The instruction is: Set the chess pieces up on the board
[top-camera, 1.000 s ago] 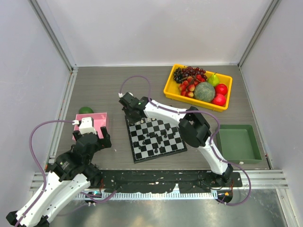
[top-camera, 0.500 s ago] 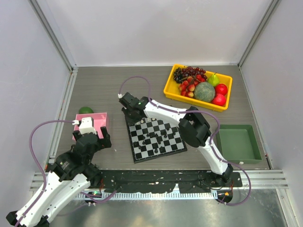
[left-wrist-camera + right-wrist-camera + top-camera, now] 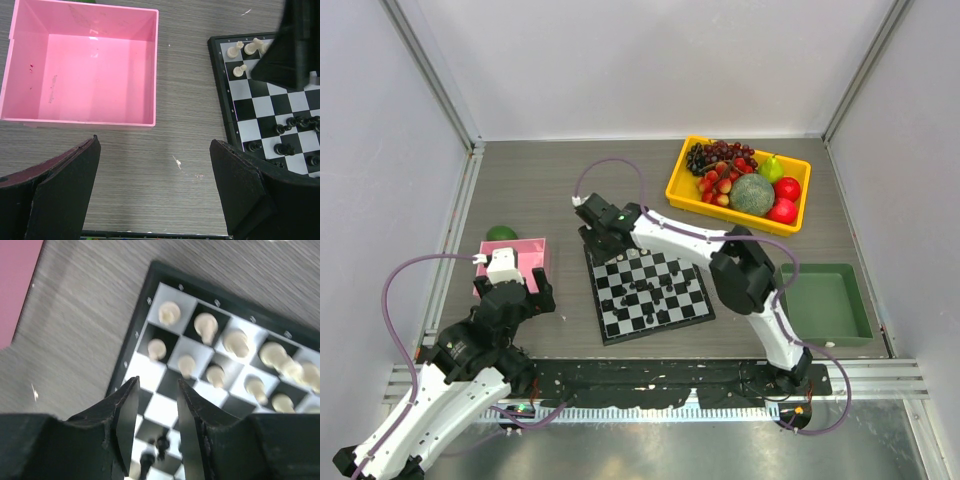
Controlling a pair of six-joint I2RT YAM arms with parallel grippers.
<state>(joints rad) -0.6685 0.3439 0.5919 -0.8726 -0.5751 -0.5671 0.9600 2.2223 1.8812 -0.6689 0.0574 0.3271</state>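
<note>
The board [image 3: 692,308] lies mid-table. White chess pieces [image 3: 638,257] stand along its far edge and black pieces [image 3: 645,288] cluster in its middle. My right gripper [image 3: 605,232] hovers over the board's far left corner. In the right wrist view it [image 3: 157,385] is open a little and empty, above the board [image 3: 131,347], with two rows of white pieces [image 3: 206,325] beyond its tips and black pieces [image 3: 160,442] blurred below. My left gripper [image 3: 155,150] is wide open and empty over bare table between the pink tray and the board [image 3: 220,90].
An empty pink tray [image 3: 535,250] [image 3: 85,65] sits left of the board, with a green fruit [image 3: 501,233] behind it. A yellow fruit bin [image 3: 678,188] stands at the back right. An empty green bin [image 3: 825,300] sits at the right.
My right gripper has shifted slightly farther back over the board's far left corner and its elbow has moved right. The left arm has not moved.
</note>
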